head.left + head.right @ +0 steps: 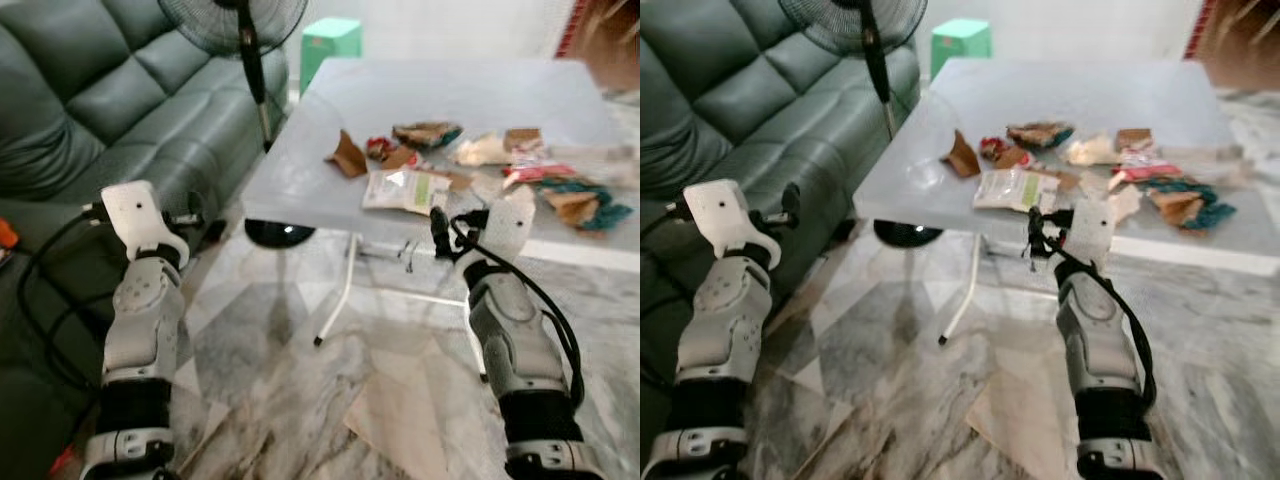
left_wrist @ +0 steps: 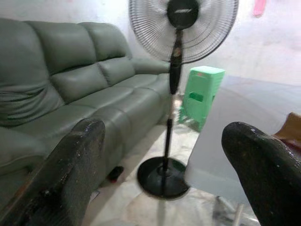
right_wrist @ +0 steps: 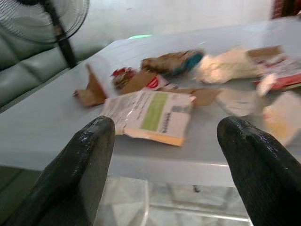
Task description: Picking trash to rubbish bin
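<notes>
While both arms are raised in front of the body, the right gripper [image 3: 162, 160] sits at the near edge of the grey table [image 1: 330, 160], jaws wide apart, nothing between them, aimed at the trash on top. Closest piece to it: a flat white packet with a green label [image 3: 153, 115], lying just inside the table edge. Beyond that, a torn brown cardboard scrap [image 1: 348, 156], a small red wrapper [image 1: 378, 148], a brown-and-teal bag [image 1: 428, 133], crumpled pale paper [image 1: 483, 150], and a red-and-white wrapper [image 1: 535, 172], all scattered across the table's near half, some touching or overlapping. More brown and teal wrappers [image 1: 585, 205] lie toward the table's right side. Left gripper [image 2: 160, 174] is held out left of the table, jaws apart and empty, pointing toward the standing fan [image 2: 181, 28] and the grey-green sofa [image 1: 90, 90]. Green plastic stool [image 2: 203, 94] stands behind the fan's pole. Beige shape between the arms is part of the marble floor's pattern.
</notes>
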`<state>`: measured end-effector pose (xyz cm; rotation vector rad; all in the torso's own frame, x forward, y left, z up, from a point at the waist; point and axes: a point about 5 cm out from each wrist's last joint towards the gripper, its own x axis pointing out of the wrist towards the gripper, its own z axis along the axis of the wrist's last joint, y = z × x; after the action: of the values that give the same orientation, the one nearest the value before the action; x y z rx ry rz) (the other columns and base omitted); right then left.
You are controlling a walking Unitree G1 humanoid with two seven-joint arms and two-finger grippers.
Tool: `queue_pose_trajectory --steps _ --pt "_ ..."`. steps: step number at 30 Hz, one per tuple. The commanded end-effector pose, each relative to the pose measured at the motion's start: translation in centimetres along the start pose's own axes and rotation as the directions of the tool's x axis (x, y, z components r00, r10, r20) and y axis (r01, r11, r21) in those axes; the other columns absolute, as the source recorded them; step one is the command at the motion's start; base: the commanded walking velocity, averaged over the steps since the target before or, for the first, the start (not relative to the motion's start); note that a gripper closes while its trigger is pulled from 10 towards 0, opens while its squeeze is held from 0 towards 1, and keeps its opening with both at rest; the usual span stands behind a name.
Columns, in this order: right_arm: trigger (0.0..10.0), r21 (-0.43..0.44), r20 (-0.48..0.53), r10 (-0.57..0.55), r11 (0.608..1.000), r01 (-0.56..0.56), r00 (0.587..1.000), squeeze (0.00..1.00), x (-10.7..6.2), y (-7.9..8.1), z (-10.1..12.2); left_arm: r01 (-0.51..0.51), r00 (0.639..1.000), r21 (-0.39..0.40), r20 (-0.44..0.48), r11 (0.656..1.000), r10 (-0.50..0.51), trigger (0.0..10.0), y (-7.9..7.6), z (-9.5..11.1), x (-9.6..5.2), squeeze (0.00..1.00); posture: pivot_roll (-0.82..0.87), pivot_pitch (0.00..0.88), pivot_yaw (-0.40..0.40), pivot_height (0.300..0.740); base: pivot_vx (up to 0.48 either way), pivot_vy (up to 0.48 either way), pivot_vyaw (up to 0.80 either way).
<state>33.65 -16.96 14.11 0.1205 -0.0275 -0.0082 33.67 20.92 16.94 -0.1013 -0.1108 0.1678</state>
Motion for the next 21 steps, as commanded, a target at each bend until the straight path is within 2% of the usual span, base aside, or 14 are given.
queue_pose_trajectory --steps 1,6,13,16,18,21 --pt "10.0 0.006 0.017 0.019 1.0 -0.019 1.0 0.0 0.2 0.6 0.5 -0.005 1.0 0.007 0.005 1.0 0.005 10.0 0.4 0.4 0.3 0.0 -0.03 0.022 0.072 0.74 0.0 0.0 -0.8" --pt "10.0 0.017 0.02 -0.002 1.0 0.002 1.0 0.0 0.4 0.6 0.2 0.016 1.0 0.008 -0.02 1.0 -0.016 10.0 0.4 0.0 0.6 0.0 -0.03 0.0 0.08 0.74 0.0 0.0 -0.8" --pt "10.0 0.011 0.042 0.051 0.999 -0.052 0.998 0.0 0.9 2.4 0.8 -0.018 0.999 0.079 -0.049 0.997 0.022 10.0 0.1 -1.1 0.7 0.0 -0.04 0.0 0.069 0.74 0.0 0.0 -0.8" --pt "10.0 0.013 0.051 0.062 0.998 -0.063 0.997 0.0 1.1 2.7 1.1 0.029 0.999 0.014 -0.027 0.999 -0.028 10.0 -1.0 -1.2 0.1 0.0 -0.04 0.0 0.058 0.74 0.0 0.0 -0.8" --pt "10.0 0.013 0.053 0.065 0.998 -0.066 0.996 0.0 1.2 2.7 1.2 0.036 0.999 0.021 -0.026 0.999 -0.035 10.0 -1.2 -1.3 0.0 0.0 -0.04 0.0 0.058 0.74 0.0 0.0 -0.8" --pt "10.0 -0.001 0.062 0.076 0.997 -0.076 0.995 0.0 1.5 2.8 1.4 0.021 0.999 0.005 -0.037 1.0 -0.02 10.0 -1.3 -1.9 -0.3 0.0 -0.05 0.0 0.055 0.74 0.0 0.0 0.0"
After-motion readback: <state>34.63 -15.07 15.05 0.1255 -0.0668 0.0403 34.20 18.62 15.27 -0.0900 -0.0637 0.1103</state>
